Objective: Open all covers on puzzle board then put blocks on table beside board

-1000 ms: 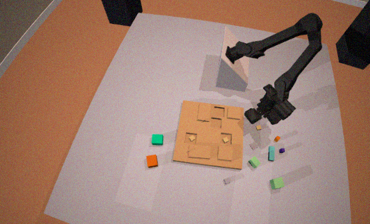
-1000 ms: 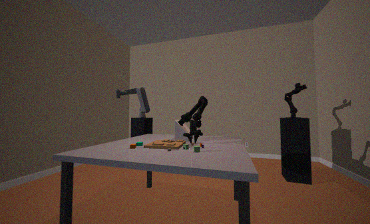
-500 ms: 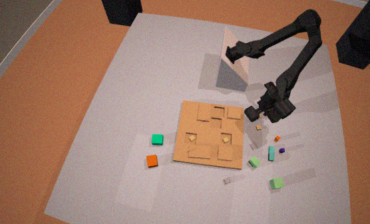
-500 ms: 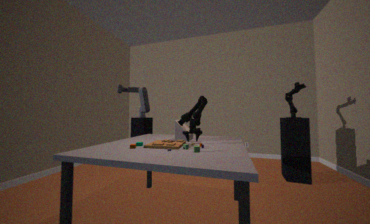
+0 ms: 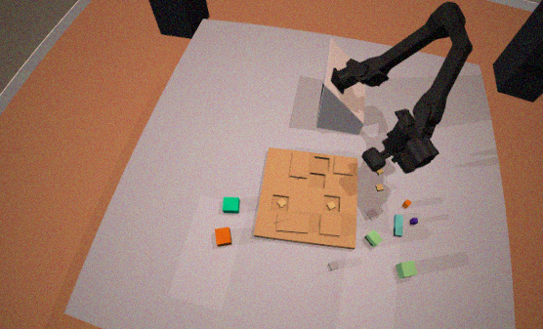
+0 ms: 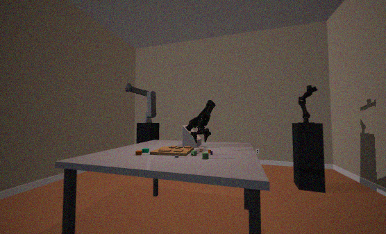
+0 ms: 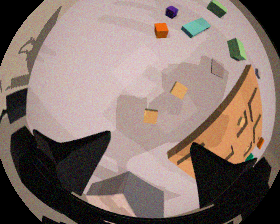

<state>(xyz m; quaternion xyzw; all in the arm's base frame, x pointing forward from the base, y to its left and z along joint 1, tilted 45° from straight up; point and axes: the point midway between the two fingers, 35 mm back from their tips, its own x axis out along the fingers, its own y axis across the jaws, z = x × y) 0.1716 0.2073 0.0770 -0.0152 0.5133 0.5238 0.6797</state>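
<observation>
The tool [image 5: 391, 160] [image 6: 201, 141] [image 7: 152, 141] hangs released above the worktop [image 5: 195, 136] [image 6: 163, 169] [image 7: 81, 65], with two tan blocks below it, just beside the puzzle board [image 5: 307, 189] [image 6: 171, 151] [image 7: 231, 130]. Open worktop separates the board from its edges; beyond stand black pedestals [image 5: 178, 14] [image 6: 308, 155] and a beige wall [image 6: 229, 69].

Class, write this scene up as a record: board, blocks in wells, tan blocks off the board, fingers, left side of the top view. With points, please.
board: tan, flat on the table [image 5: 146, 185] [image 6: 121, 167]
blocks in wells: two, tan [image 5: 282, 202] [image 5: 331, 205]
tan blocks off board: two, on the table [image 5: 380, 187] [image 7: 179, 90]
fingers: open, nothing held [image 5: 386, 177] [image 6: 201, 141] [image 7: 152, 145]
left of board: green block [image 5: 230, 205] [image 6: 145, 150], orange block [image 5: 223, 236] [image 6: 138, 153]
</observation>
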